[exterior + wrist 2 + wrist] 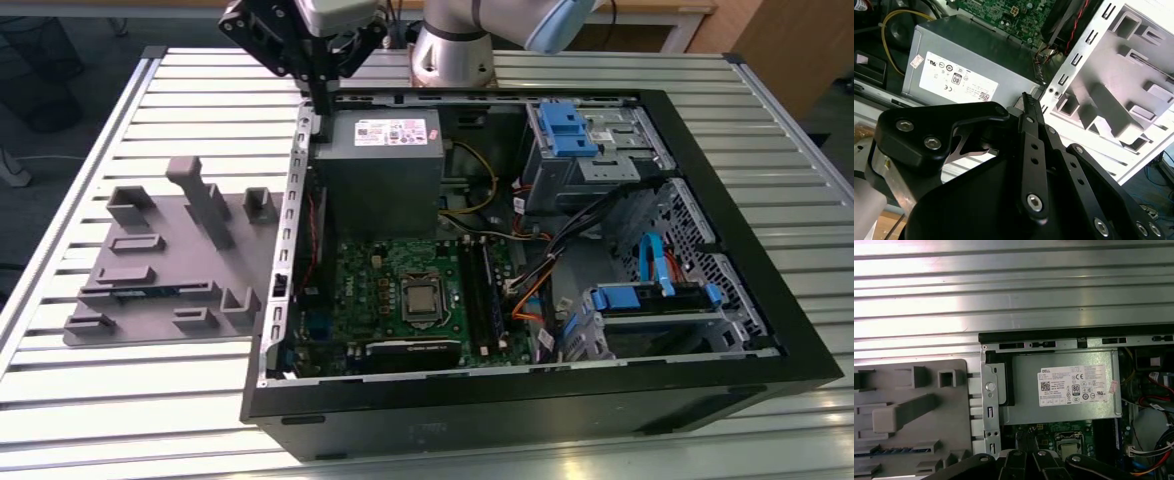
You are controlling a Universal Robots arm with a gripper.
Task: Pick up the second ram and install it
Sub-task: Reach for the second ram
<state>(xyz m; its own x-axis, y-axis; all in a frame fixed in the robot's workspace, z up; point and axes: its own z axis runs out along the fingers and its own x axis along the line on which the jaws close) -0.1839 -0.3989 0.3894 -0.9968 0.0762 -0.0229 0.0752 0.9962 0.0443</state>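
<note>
- Hand (324, 102): fingers pressed together, pinching nothing we can see. It hangs at a corner of the computer case (534, 400), just above the power supply (380, 165).
- Second ram (884, 453): well apart from the hand, seated in a slot of the gray tray (147, 250) on the surface (134, 400). We judge it was parked there so it is easy to pinch.
- White label (1074, 385): on the power supply, with small print and marks.

table (120, 400) under all | holder tray (134, 250) at the exterior view's left, second ram (874, 453) in one slot | case (534, 410) just beside it, rightward | inside: power supply (380, 160) beyond motherboard (387, 290) | gripper (324, 108) over the case's far-left corner
</note>
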